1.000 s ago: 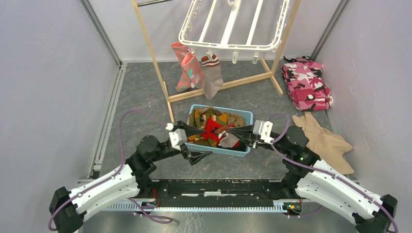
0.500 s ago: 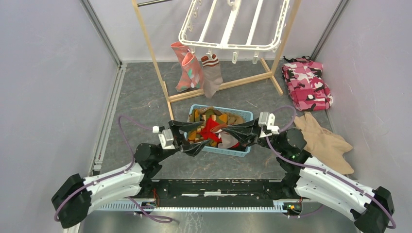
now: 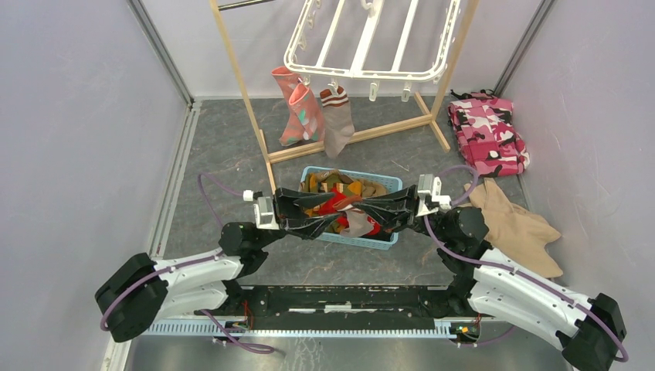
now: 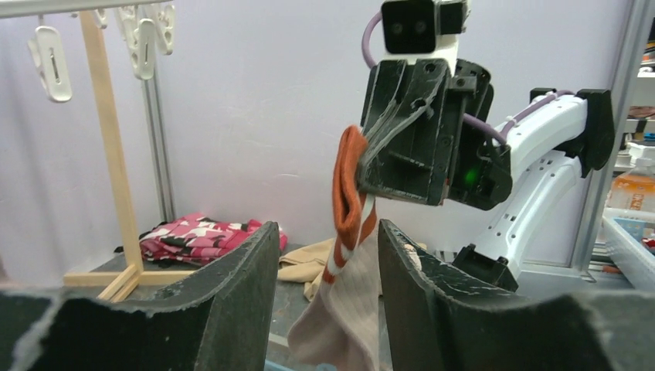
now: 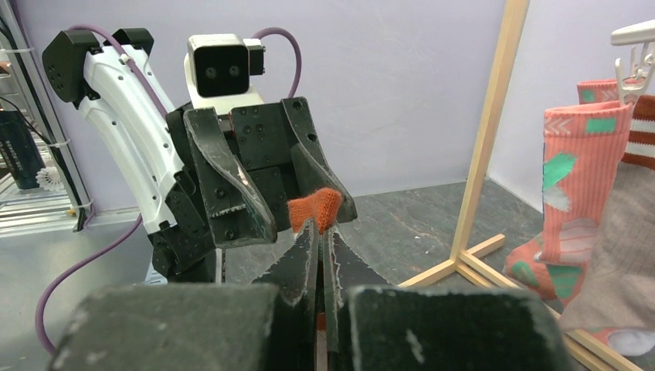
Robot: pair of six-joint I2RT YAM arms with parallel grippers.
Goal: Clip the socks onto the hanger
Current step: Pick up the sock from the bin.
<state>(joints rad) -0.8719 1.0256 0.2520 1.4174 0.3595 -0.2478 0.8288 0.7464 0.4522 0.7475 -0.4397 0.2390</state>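
Observation:
Over the blue basket (image 3: 391, 184), my right gripper (image 3: 364, 209) is shut on the red-white striped cuff of a grey-brown sock (image 4: 345, 305). The sock hangs down from it. In the right wrist view the orange-red cuff (image 5: 315, 207) pokes out above the closed right gripper (image 5: 320, 232). My left gripper (image 4: 326, 226) faces it, open, with one finger on each side of the hanging sock. There is a gap on the sock's left side. The white hanger (image 3: 363, 75) hangs at the back, with two salmon-pink socks (image 3: 301, 116) and a grey-brown sock (image 3: 337, 122) clipped to its near rim.
The basket holds several more socks, one of them bright red (image 3: 332, 204). A light wooden frame stand (image 3: 246, 97) carries the hanger. A pink camouflage cloth (image 3: 488, 135) and a tan garment (image 3: 519, 226) lie at the right. Grey walls close in both sides.
My left gripper has risen from the basket to face the right gripper, and its jaws have narrowed around the hanging sock. My right gripper lifted slightly with the sock.

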